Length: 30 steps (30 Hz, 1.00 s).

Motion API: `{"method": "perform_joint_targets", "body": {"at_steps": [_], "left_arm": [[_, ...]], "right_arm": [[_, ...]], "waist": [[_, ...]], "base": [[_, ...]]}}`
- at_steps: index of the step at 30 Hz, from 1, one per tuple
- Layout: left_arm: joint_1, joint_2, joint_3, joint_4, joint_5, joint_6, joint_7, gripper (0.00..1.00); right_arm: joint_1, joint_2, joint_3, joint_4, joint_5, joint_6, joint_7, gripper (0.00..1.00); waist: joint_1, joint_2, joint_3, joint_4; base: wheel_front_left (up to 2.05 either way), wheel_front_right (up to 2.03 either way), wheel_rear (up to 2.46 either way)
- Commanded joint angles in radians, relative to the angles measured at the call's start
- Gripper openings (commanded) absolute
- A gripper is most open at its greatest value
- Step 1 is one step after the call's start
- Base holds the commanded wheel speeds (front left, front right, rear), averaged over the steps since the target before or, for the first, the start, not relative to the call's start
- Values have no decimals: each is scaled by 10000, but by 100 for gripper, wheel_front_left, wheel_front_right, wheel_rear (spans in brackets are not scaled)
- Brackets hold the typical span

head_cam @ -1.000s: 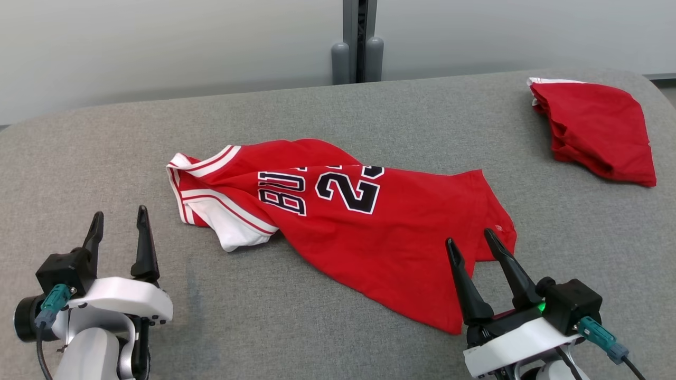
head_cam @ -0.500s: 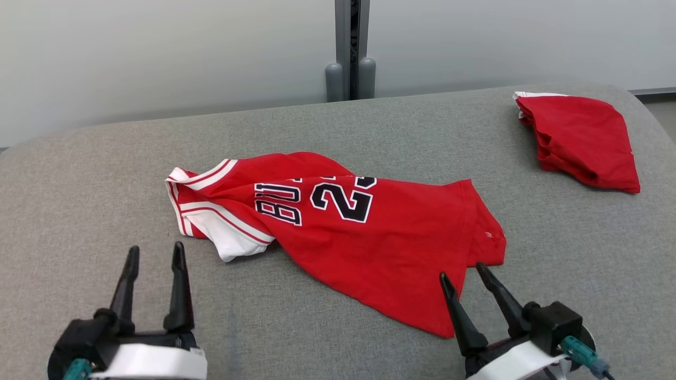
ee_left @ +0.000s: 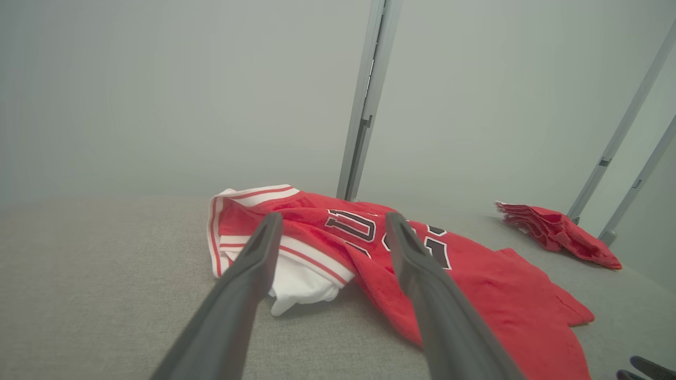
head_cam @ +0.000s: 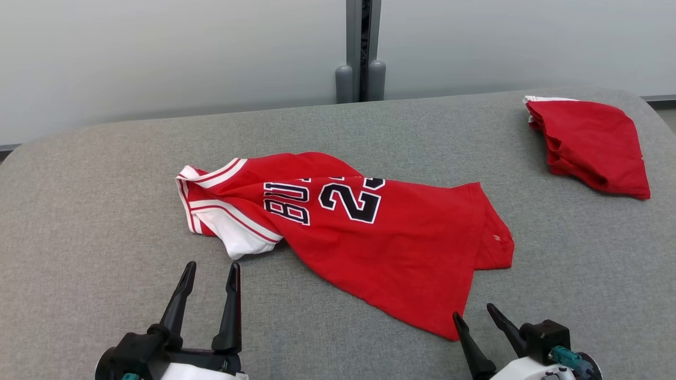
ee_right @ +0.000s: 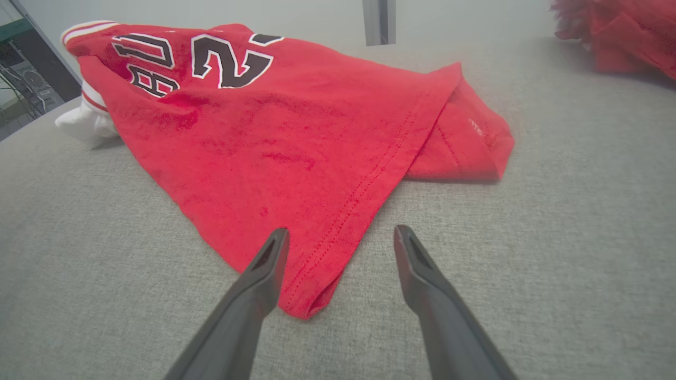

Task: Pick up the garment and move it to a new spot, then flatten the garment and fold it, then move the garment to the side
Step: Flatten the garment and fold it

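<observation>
The left gripper (head_cam: pixel 212 264) has swung in toward the red jersey (head_cam: pixel 401 243) and now stands just short of its white sleeve (head_cam: pixel 235 237). The right gripper (head_cam: pixel 472 310) has drawn back from the hem to the jersey's nearest corner. The head camera has shifted a little as well.

The grey fabric surface (head_cam: pixel 95 211) carries everything. The jersey lies rumpled and half spread near its middle. The red-and-white striped trim is at the robot's left, and the black, white-edged lettering and numerals face up. A folded layer pokes out at the jersey's right edge. Well beyond the jersey, to the far right, a second red garment (head_cam: pixel 597 142) lies bunched. Behind the jersey a grey post (head_cam: pixel 362 53) rises against the pale wall.

Both pairs of jaws are spread wide and hold nothing. The left pair faces the sleeve without touching it. The right pair straddles the near hem corner, one finger in front of cloth and the other in front of bare surface; contact cannot be told.
</observation>
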Motion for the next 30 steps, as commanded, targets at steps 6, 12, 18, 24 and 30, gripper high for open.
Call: {"method": "perform_joint_targets", "body": {"at_steps": [6, 12, 18, 24, 30], "left_arm": [[-286, 35, -198, -30, 213, -10, -13, 100], [-414, 36, -411, 81, 290, -50, -14, 100], [-441, 35, -479, 85, 426, -37, -14, 100], [-512, 35, -412, 5, 574, -85, -14, 100], [-412, 35, -314, -5, 612, -95, -14, 100]], "right_arm": [[-944, 132, 166, 1329, 494, 2, -53, 100], [-1711, 236, 759, 2775, 1169, 2, -55, 100], [-2180, 128, 1450, 2860, 1569, 0, -53, 0], [-2054, -181, 1102, 1533, 1057, 2, -55, 0], [-1362, -359, 292, -808, 467, 2, -55, 0]], "waist": [[0, 0, 74, 143], [0, 0, 61, 387], [0, 0, 104, 515], [0, 0, 186, 459], [0, 0, 178, 260]], "base": [[0, 0, 0], [0, 0, 0], [0, 0, 0], [0, 0, 0], [0, 0, 0]]}}
